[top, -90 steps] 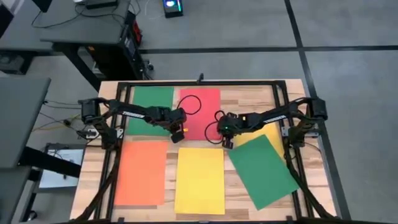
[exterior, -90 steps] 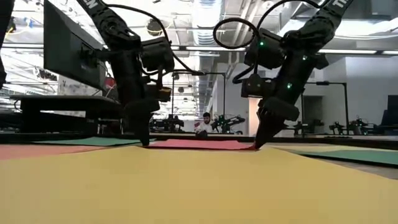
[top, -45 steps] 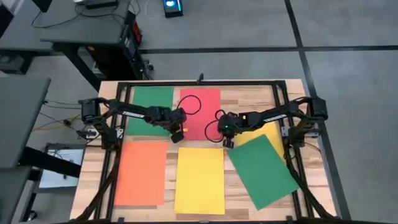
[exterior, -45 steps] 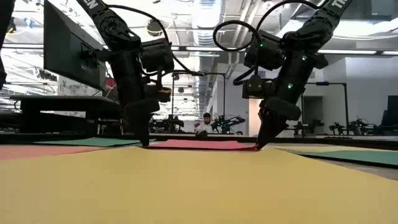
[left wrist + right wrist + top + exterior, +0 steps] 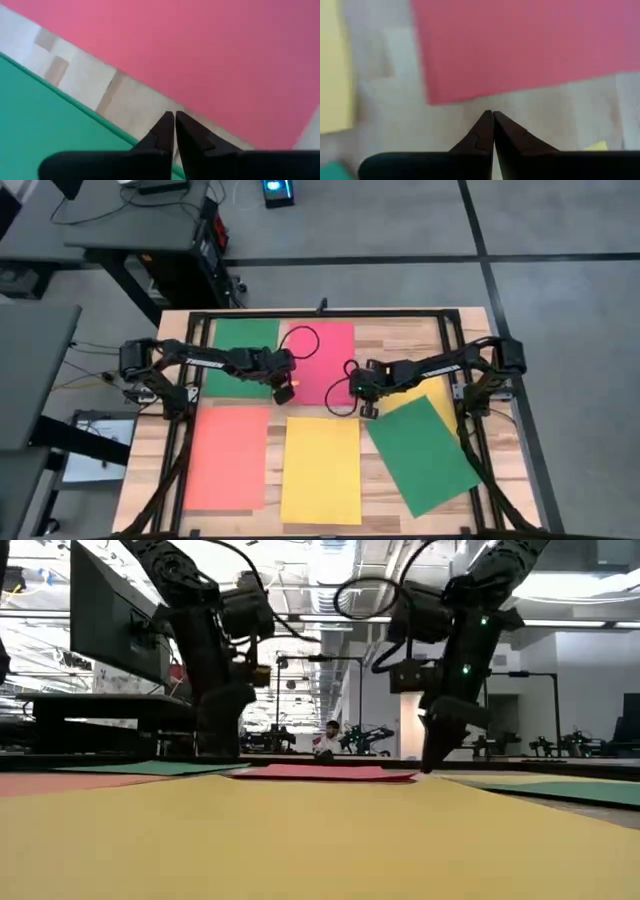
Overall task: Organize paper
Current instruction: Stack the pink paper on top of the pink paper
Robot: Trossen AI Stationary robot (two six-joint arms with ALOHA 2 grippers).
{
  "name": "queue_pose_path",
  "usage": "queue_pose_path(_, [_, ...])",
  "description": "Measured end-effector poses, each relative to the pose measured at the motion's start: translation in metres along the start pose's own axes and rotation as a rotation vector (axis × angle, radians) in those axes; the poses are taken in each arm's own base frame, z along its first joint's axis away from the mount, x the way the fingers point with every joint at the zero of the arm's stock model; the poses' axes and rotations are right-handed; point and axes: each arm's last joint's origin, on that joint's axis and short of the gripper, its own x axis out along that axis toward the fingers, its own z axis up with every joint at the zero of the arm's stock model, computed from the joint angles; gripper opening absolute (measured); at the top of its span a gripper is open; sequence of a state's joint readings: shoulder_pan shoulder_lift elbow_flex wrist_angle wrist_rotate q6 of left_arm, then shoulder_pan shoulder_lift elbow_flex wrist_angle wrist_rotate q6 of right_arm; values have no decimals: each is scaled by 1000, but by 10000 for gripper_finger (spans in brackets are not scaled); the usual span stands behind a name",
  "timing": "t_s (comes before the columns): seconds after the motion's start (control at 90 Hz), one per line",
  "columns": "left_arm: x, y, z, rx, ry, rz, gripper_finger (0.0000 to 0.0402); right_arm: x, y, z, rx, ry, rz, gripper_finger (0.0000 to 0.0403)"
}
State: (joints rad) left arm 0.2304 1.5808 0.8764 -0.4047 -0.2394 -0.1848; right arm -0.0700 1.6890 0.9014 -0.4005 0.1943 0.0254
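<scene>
Both closed grippers, left gripper (image 5: 283, 392) and right gripper (image 5: 366, 409), have lifted off the pink-red sheet's (image 5: 322, 360) near corners, suggesting it is now placed.

Even, bright overhead light is falling on the table (image 5: 470, 330) in the high view, leaving only faint shadows under the arms. In the low view, ceiling lights (image 5: 330, 555) are glaring at the top centre, the arms are showing as dark silhouettes, and the yellow sheet (image 5: 300, 840) filling the bottom is lying out of focus. Both wrist views are looking soft and blurred.
</scene>
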Motion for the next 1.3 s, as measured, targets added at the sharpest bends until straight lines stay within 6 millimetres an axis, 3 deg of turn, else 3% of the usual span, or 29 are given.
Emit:
queue_pose_path(0.2, [-12,-8,4,19,-72,-32,1,-13,26,21,-53,-151,50,0])
queue_pose_path(0.344, [-12,-10,6,26,-92,-38,1,-16,39,24,-81,-202,84,0])
queue_pose_path(0.511, [-13,-10,6,18,-95,-40,1,-12,38,22,-55,-224,129,0])
queue_pose_path(0.922, [-13,-11,7,17,-103,-43,1,28,49,25,-79,-165,189,0])
queue_pose_path(1.067, [-13,-10,7,18,-100,-42,1,39,46,27,-68,-137,189,0])
queue_pose_path(1.3, [-13,-10,7,16,-98,-42,1,42,36,29,-31,-144,175,0])
